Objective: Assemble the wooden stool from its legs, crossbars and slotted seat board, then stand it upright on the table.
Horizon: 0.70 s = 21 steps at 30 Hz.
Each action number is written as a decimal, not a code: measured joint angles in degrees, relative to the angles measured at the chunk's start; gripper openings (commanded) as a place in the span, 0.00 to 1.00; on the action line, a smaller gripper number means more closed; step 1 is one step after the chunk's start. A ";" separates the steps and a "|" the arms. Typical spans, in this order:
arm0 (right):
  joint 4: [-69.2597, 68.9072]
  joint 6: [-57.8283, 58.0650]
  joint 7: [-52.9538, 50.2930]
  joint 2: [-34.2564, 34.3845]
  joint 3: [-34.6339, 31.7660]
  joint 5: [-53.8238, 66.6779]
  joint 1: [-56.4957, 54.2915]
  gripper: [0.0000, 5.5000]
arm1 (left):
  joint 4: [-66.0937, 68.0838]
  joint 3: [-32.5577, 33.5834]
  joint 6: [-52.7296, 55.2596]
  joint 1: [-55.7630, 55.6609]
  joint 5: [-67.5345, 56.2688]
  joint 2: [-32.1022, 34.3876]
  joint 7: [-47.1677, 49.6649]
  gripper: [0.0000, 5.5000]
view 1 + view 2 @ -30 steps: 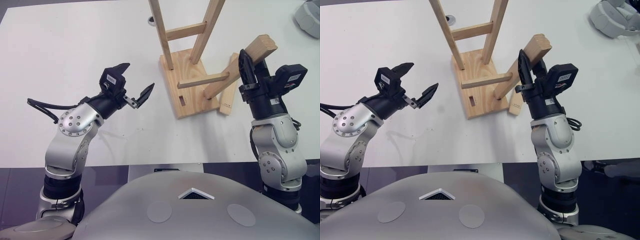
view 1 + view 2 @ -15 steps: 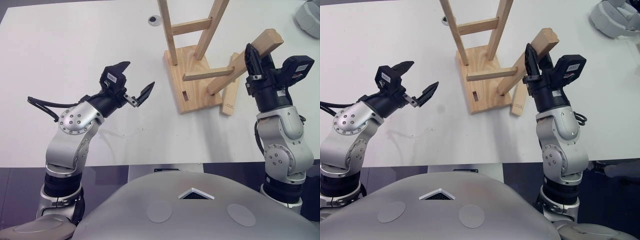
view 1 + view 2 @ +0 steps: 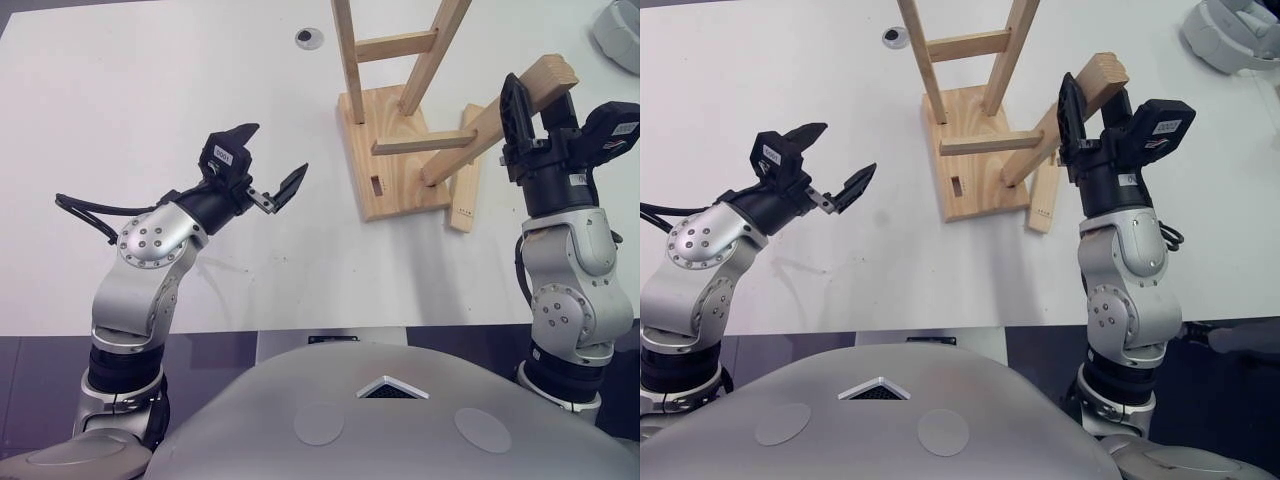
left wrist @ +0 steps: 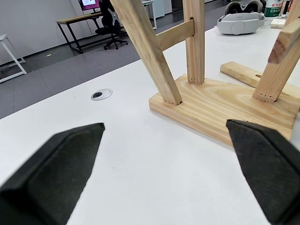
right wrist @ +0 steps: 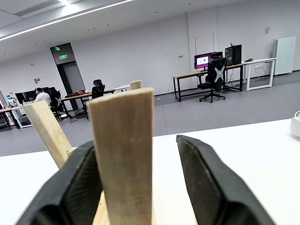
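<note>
The slotted seat board (image 3: 392, 170) lies upside down on the white table. Two legs joined by a crossbar (image 3: 395, 46) stand up from its far end. A third leg (image 3: 470, 140) leans out to the right, with a second crossbar (image 3: 418, 146) sticking out from it, its other end free. My right gripper (image 3: 538, 108) straddles this leg's top end; in the right wrist view one finger (image 5: 79, 187) lies against the leg (image 5: 123, 159) and a gap shows on the other side. A loose leg (image 3: 463, 190) lies flat beside the board. My left gripper (image 3: 277, 152) hovers open to the board's left.
A round cable hole (image 3: 309, 38) sits in the table beyond the stool. A white headset (image 3: 620, 28) rests at the far right corner. Bare table (image 3: 150, 100) stretches to the left, and the front edge runs just before my arms.
My right gripper has moved right and away, and the stool assembly slid the same way with the tilted leg. The left arm has stayed still.
</note>
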 measured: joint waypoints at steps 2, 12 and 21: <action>-0.30 0.36 0.05 0.00 -0.02 0.09 -0.07 0.66 | 0.00 -0.03 -0.01 0.01 0.00 -0.01 0.00 0.87; -2.36 5.26 -1.01 -11.10 -16.95 17.86 -20.40 0.79 | -1.13 -0.08 -0.24 2.39 0.31 -0.19 1.39 0.87; 2.48 4.93 -0.27 -9.56 -13.47 10.74 -5.99 0.79 | -0.97 0.15 -0.57 1.45 2.25 -1.24 3.20 0.87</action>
